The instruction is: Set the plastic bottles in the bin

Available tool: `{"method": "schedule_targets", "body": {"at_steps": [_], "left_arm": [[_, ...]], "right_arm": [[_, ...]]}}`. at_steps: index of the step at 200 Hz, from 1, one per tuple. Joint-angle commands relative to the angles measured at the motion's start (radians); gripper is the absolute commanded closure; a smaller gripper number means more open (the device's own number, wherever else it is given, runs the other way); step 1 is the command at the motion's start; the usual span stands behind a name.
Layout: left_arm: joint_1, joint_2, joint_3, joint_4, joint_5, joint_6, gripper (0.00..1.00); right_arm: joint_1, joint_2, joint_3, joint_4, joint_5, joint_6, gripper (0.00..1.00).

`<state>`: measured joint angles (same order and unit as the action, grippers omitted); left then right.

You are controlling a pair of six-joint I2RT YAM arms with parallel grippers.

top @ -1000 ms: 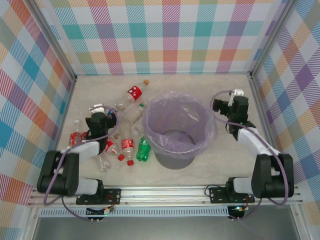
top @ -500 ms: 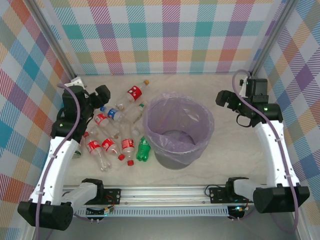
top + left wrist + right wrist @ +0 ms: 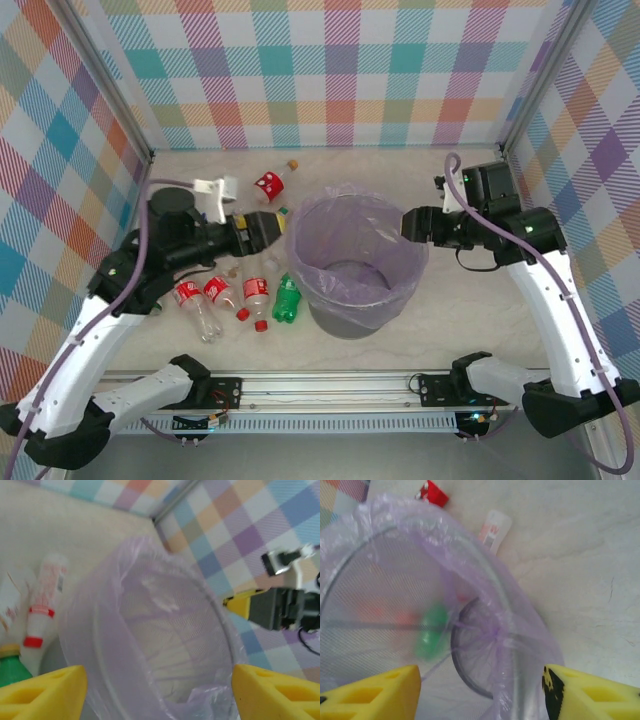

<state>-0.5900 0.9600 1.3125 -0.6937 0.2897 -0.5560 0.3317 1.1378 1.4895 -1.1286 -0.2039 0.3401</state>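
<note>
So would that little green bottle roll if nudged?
Probably: the small green plastic bottle seems to lie on its side on the pale table, so its round body could roll. Being small and plastic, it is likely light and may dent when squeezed.

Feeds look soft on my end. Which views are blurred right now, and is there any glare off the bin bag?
Top external: sharp, evenly lit, soft shadows around the bin, no glare. Left wrist: blurred throughout, the clear bottle at left smeared, the bag hazy with no hot spots. Right wrist: also soft; the green bottle shows through the bag as a smudge.
</note>
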Motion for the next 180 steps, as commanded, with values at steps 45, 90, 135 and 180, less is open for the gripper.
{"method": "schedule_targets", "body": {"at_steps": [45, 90, 135, 180], "left_arm": [[-0.124, 0.034, -0.138, 0.093, -0.086, -0.098, 0.35], [-0.131, 0.024, -0.223, 0.105, -0.103, -0.128, 0.45], [-0.133, 0.046, -0.262, 0.138, -0.098, -0.139, 0.55], [-0.132, 0.095, -0.28, 0.248, -0.075, -0.151, 0.66]], "right_arm": [[0.039, 0.022, -0.043, -0.034, 0.095, 0.019, 0.49], [0.043, 0.038, -0.057, -0.032, 0.124, 0.019, 0.55], [0.043, 0.039, -0.094, -0.007, 0.15, 0.014, 0.59], [0.042, 0.063, -0.093, 0.022, 0.166, -0.012, 0.73]]}}
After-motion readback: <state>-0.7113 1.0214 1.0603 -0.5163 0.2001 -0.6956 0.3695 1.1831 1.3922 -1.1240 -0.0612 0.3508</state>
